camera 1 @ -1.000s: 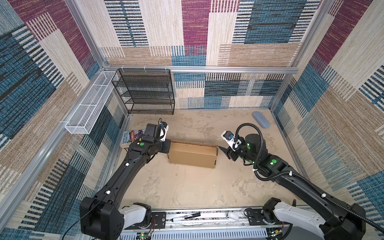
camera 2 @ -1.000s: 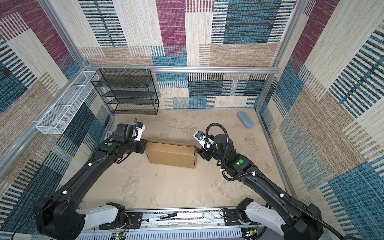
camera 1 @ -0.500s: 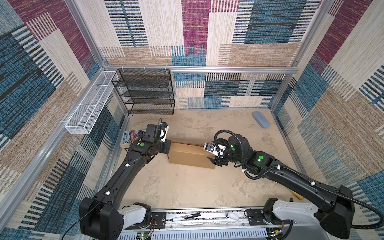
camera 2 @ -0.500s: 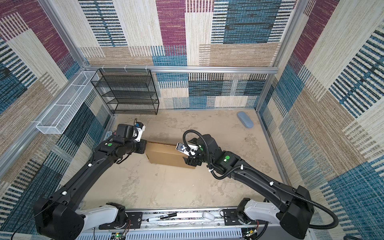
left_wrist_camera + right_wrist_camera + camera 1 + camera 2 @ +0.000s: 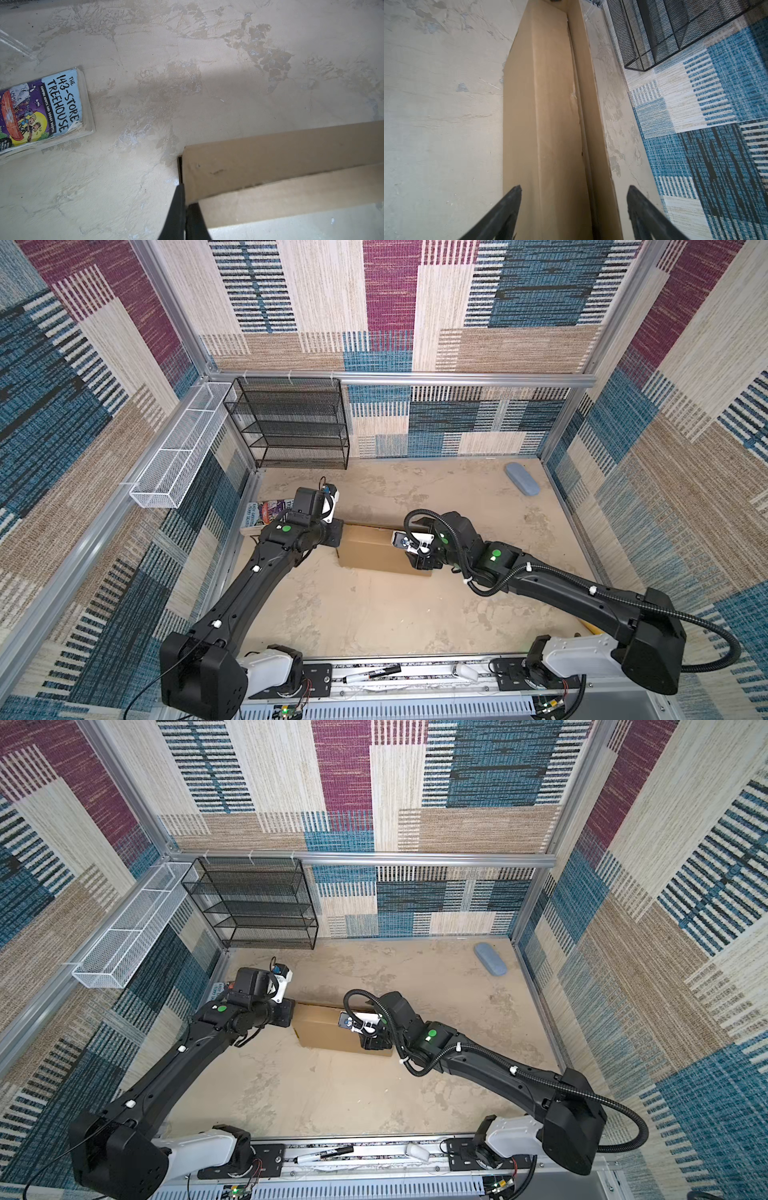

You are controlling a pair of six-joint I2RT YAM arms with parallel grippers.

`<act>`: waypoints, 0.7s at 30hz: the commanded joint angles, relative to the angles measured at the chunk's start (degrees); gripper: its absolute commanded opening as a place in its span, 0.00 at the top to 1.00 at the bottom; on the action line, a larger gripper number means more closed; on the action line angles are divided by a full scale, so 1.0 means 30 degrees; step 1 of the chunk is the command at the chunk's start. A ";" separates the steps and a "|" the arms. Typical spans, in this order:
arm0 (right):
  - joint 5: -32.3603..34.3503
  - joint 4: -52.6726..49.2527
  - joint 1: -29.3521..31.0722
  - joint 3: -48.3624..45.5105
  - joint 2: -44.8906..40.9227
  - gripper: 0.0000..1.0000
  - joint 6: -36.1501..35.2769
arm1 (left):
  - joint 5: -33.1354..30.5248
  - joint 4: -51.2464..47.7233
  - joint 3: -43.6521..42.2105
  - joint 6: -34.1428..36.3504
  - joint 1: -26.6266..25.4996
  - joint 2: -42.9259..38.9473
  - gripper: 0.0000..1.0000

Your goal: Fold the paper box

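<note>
Mid-frame in both top views sits the paper box [image 5: 372, 552], likely light, stiff yet crushable cardboard, best gripped at edges; left gripper [image 5: 185, 196] jaws together at its left corner, right gripper [image 5: 574, 188] jaws apart straddling its right end.

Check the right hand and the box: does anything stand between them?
Nothing visible does. The open right hand hangs right over the box at its end, with no object in the gap; only table shows beside the cardboard.
</note>
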 commanded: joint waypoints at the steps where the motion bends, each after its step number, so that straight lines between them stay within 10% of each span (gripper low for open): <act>1: 0.0879 0.1343 0.0048 0.0243 0.0233 0.19 -0.0284 | -0.0145 -0.1391 -0.0062 -0.0104 -0.0078 -0.0022 1.00; 21: -0.0221 0.1114 0.0122 0.0427 0.0957 0.20 0.0497 | -0.0292 -0.1480 -0.0108 -0.0074 -0.0254 -0.0169 1.00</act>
